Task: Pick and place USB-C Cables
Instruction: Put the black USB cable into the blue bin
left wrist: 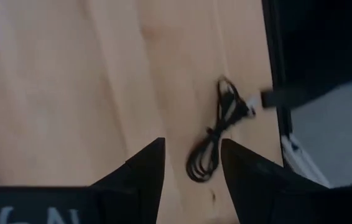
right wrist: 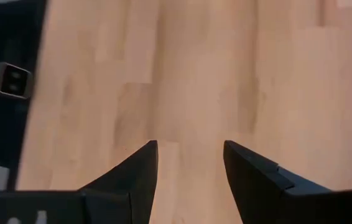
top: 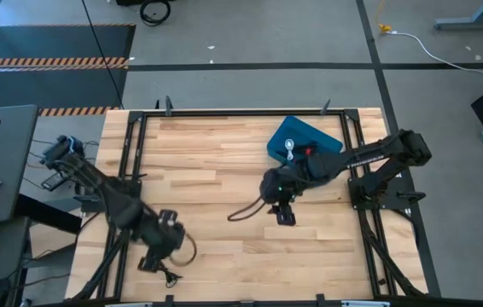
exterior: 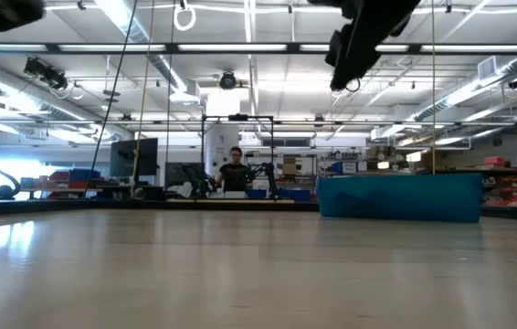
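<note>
A small black coiled USB-C cable (left wrist: 215, 138) lies flat on the wooden table near its near edge, seen in the high view as a cable (top: 171, 275). My left gripper (left wrist: 191, 146) hovers above it, open, with the coil's end between the fingertips and untouched; in the high view the left gripper (top: 154, 258) is beside it. My right gripper (right wrist: 190, 146) is open over bare wood at mid table, right gripper (top: 282, 213). The blue bin (top: 297, 130) holds a white cable (top: 288, 151) and a dark one with red (top: 310, 151).
The blue bin (exterior: 400, 196) sits at the far right of the table. A dark metal frame (top: 224, 113) runs round the table's edges. A thin dark wire loop (top: 241, 211) hangs by the right arm. A person (exterior: 234, 172) stands far off in the room.
</note>
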Robot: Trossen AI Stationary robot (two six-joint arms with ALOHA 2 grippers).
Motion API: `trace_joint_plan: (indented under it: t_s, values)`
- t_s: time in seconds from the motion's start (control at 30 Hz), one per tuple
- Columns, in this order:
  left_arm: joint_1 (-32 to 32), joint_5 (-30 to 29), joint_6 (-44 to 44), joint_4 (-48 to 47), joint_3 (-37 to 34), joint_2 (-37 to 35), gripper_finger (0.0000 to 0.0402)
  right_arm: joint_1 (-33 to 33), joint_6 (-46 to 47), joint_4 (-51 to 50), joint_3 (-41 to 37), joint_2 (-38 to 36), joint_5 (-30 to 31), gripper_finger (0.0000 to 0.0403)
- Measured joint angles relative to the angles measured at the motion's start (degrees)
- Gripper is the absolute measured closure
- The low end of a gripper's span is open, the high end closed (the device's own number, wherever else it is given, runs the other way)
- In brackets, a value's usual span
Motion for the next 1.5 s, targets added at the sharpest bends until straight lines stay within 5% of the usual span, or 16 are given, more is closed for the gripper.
trace_joint_plan:
  t_s: [0.27, 0.83, 1.0, 1.2, 1.5]
  values:
    - [-7.36, 1.05, -3.07, 2.76, -0.02, 8.81, 0.0237, 3.45, 4.21, 3.13, 0.0, 0.0, 0.62, 0.0215]
    - [-12.26, 1.52, -1.55, 9.57, -0.02, 22.78, 0.0238, 4.11, 8.93, 3.45, 0.0, 0.0, 2.12, 0.0215]
    - [-12.27, -1.0, -0.67, 10.4, -0.02, 23.85, 0.0266, 4.11, 9.19, 5.07, -0.02, 0.0, 2.12, 0.0215]
    - [-12.01, -3.17, -1.0, 11.54, -0.02, 23.88, 0.0355, 4.11, 10.48, 5.84, -0.02, 0.0, 2.07, 0.0215]
    - [-10.03, -15.27, -0.72, 11.58, -0.02, 23.78, 0.0359, 4.14, 10.87, 5.82, -0.02, 0.0, 1.91, 0.0215]
